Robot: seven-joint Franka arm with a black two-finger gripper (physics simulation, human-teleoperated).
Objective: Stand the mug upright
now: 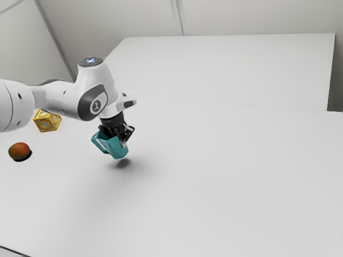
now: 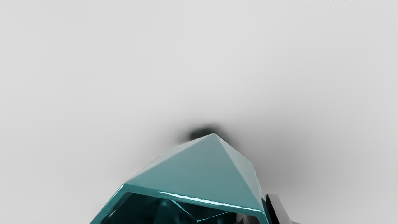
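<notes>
In the exterior view my gripper (image 1: 125,141) is shut on the wall of the teal faceted mug (image 1: 111,145). The mug hangs tilted just above the table, its mouth facing up and toward the exterior view's left, with a dark shadow below it. In the wrist view the mug (image 2: 199,177) has its open rim toward the hand. One fingertip of the gripper (image 2: 259,214) presses the outside of the wall, the other shows inside the mouth. The mug's far inside and handle are hidden.
A yellow openwork block (image 1: 47,121) and a reddish-green round fruit (image 1: 20,151) rest on the white table (image 1: 214,187), at the exterior view's left, near the arm. A pale raised panel (image 1: 225,69) stands behind.
</notes>
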